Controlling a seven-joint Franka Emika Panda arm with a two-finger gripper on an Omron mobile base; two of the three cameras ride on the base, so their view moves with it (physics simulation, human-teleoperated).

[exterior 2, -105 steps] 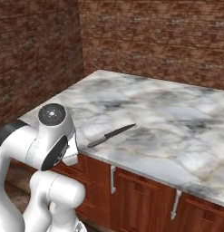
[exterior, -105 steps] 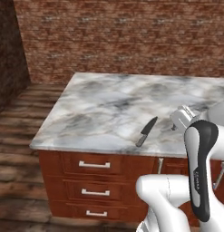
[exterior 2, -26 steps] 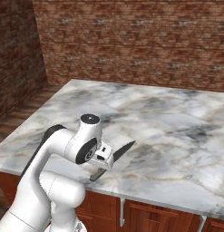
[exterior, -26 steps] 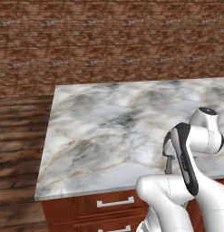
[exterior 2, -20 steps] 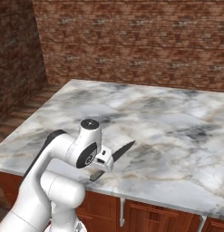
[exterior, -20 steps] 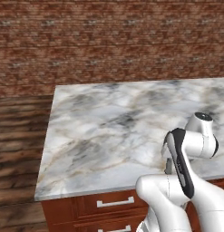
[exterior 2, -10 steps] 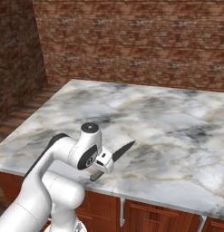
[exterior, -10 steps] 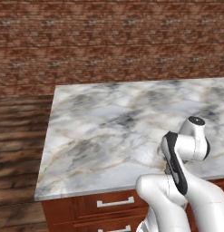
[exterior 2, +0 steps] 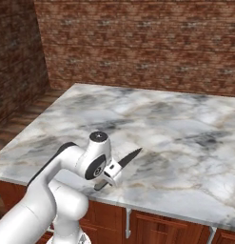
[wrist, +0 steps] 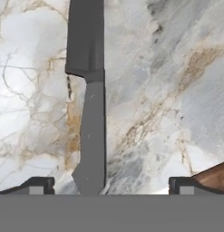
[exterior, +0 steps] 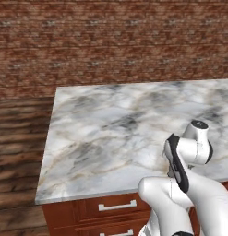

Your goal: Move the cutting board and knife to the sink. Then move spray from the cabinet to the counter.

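Note:
The knife (exterior 2: 130, 157) lies flat on the marble counter (exterior 2: 185, 124) near its front edge, with the dark blade pointing away and to the right. My gripper (exterior 2: 111, 174) hangs low over the handle end, open. In the hand view the knife (wrist: 92, 136) runs straight up the picture, and its grey handle ends between the fingertips (wrist: 39, 185), nearer the left one. My gripper (wrist: 111, 186) touches nothing, and the jaws stand wide apart. The cutting board, sink and spray are out of view.
The counter (exterior: 111, 124) stretches wide to the back and both sides, with a brick wall behind it. Reddish-brown drawer fronts (exterior: 116, 206) with silver handles sit under its front edge. Wooden floor (exterior: 18, 152) lies to the left.
The arm has folded lower and the hand has come down closer over the knife's handle. The knife has not moved, and the jaws have stayed open.

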